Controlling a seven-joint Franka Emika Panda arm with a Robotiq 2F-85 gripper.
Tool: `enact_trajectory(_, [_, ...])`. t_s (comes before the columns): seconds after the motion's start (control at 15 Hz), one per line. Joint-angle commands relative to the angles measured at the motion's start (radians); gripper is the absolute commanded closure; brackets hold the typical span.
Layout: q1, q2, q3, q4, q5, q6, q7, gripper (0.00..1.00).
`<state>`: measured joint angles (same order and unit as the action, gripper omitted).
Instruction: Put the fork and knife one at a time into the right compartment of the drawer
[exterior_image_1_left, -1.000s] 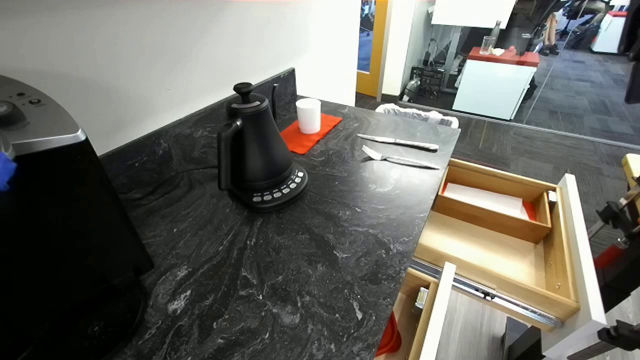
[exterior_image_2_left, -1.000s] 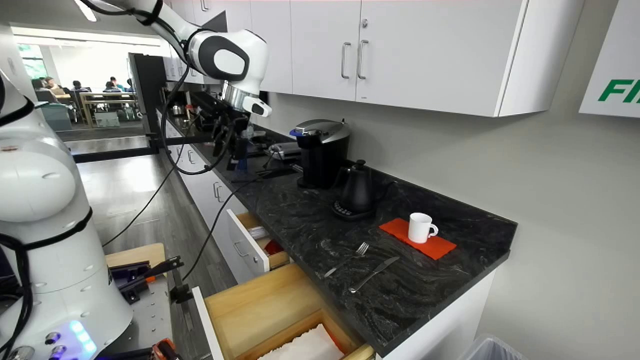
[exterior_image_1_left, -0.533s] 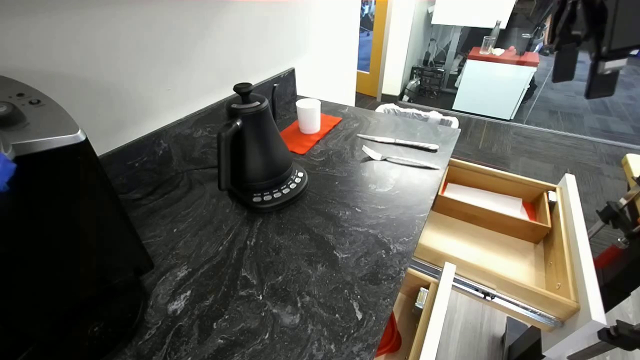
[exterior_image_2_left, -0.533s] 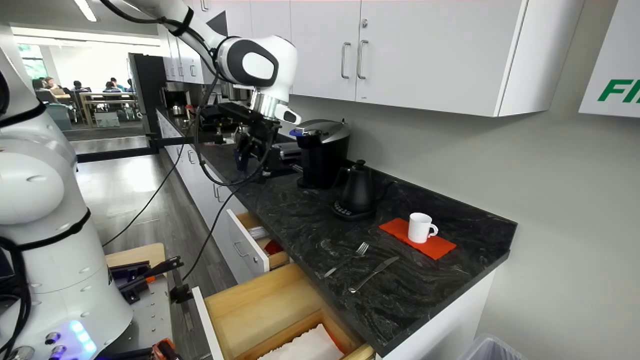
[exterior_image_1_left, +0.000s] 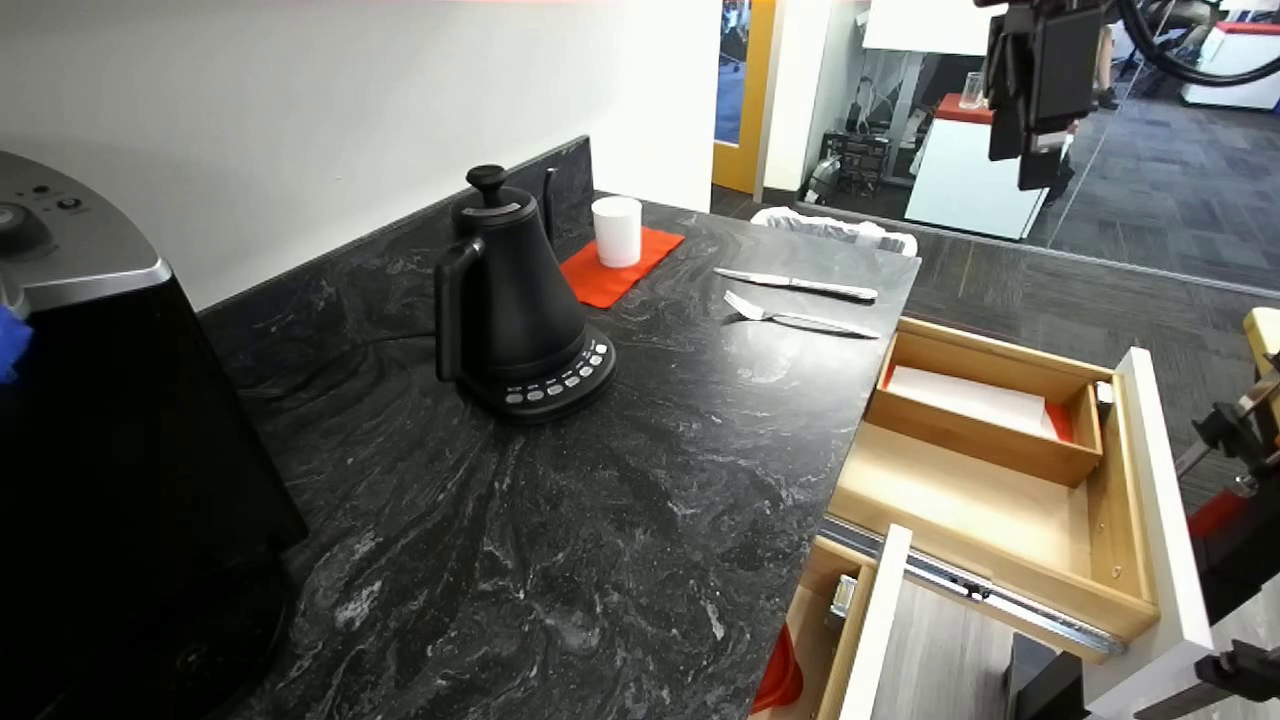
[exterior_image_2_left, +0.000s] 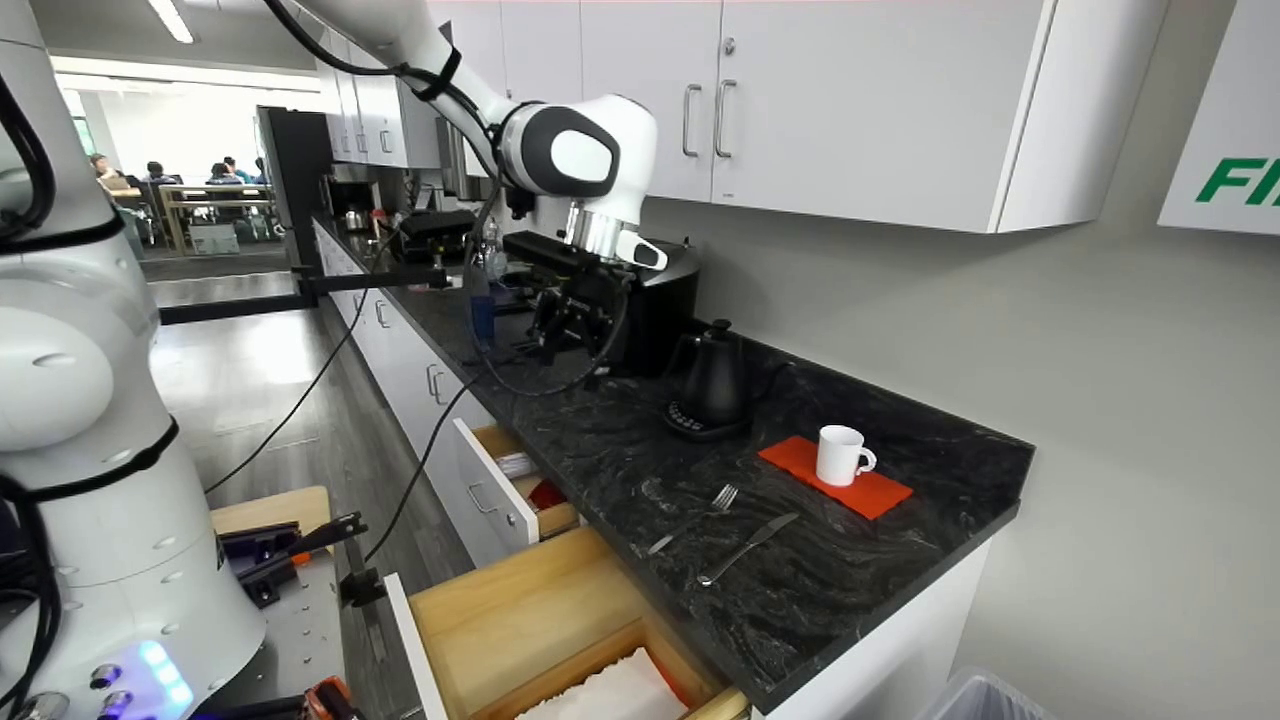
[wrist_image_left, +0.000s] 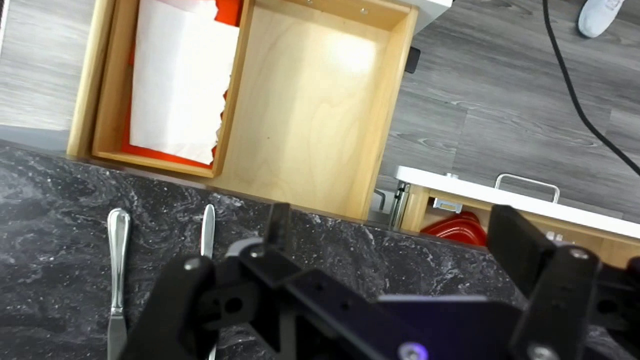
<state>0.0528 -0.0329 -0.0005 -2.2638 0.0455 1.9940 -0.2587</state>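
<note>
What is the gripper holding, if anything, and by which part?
Nothing: the gripper stands open, with nothing between its jaws. The fork and table knife both lie on the black marbled countertop.

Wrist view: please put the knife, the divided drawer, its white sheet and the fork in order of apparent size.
1. Divided drawer
2. White sheet
3. Knife and fork, unranked: the frame cuts off the knife, and the tool hides much of the fork.
</note>
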Motion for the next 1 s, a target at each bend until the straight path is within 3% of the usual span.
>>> enact_trajectory(0.0, [-0.033,0.084,-0.013,0.077,-0.021,0.026,-0.056,0.00])
enact_trajectory(0.2, [-0.047,0.120,-0.012,0.098,0.028,0.038,-0.087,0.00])
enact_trajectory(0.93, [-0.047,0.125,-0.005,0.097,0.009,0.034,-0.067,0.00])
